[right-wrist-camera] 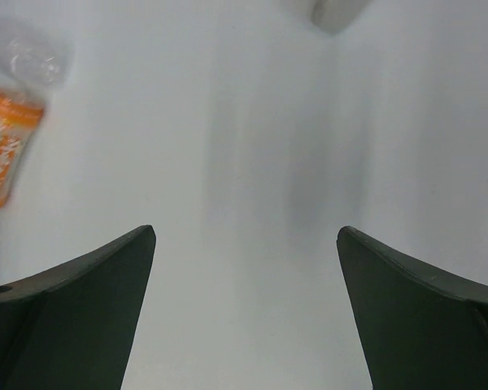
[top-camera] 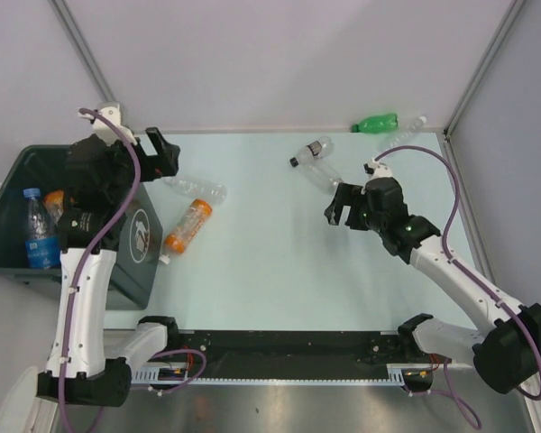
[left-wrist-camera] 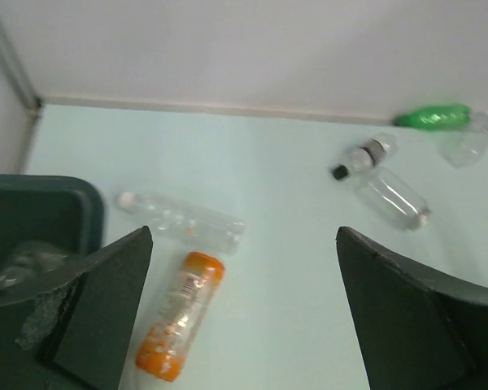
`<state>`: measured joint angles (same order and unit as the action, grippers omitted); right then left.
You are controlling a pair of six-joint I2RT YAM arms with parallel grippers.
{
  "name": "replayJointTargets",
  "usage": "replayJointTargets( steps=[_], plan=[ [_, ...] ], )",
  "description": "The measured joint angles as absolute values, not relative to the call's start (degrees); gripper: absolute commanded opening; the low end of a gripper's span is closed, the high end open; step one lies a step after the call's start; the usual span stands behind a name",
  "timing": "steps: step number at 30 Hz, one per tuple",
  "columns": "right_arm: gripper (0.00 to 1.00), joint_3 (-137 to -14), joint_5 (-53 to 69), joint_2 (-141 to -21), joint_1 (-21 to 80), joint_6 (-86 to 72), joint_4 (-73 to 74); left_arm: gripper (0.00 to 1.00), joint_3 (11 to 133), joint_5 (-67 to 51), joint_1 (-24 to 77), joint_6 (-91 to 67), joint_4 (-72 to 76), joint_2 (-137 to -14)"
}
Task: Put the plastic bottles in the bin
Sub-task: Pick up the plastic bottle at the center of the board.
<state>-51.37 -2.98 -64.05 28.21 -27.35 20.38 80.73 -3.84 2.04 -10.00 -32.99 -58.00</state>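
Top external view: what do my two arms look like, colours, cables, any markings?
Both the left arm and the right arm have white link shells with black joints and black wrist units. A purple cable loops loosely along each. The jaws are plain dark grey, wedge-shaped plates. No markings are legible.

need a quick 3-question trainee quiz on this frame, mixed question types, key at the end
1. True or false: the left hand is gripping a bottle.
2. What colour is the cap of the clear bottle inside the bin? A blue, B red, C black.
3. Fill in: the orange bottle lies on the table ___ the bin.
Key: 1 false, it is open and empty; 2 A; 3 beside.
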Motion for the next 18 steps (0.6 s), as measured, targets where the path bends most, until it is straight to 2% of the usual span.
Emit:
replayJointTargets(
  steps=[9,18],
  plan=[
    [1.0,-51.37,-9.74,-72.05,25.96,-23.73,14.92,1.0,68.86,-20.05,2.31,-15.79,-26.59,-57.41],
    [1.0,-52.64,-5.13,-86.04,20.1,-17.3,-1.74,1.0,62.08,-25.39,6.85,-18.2,-22.98,-56.34]
  ],
)
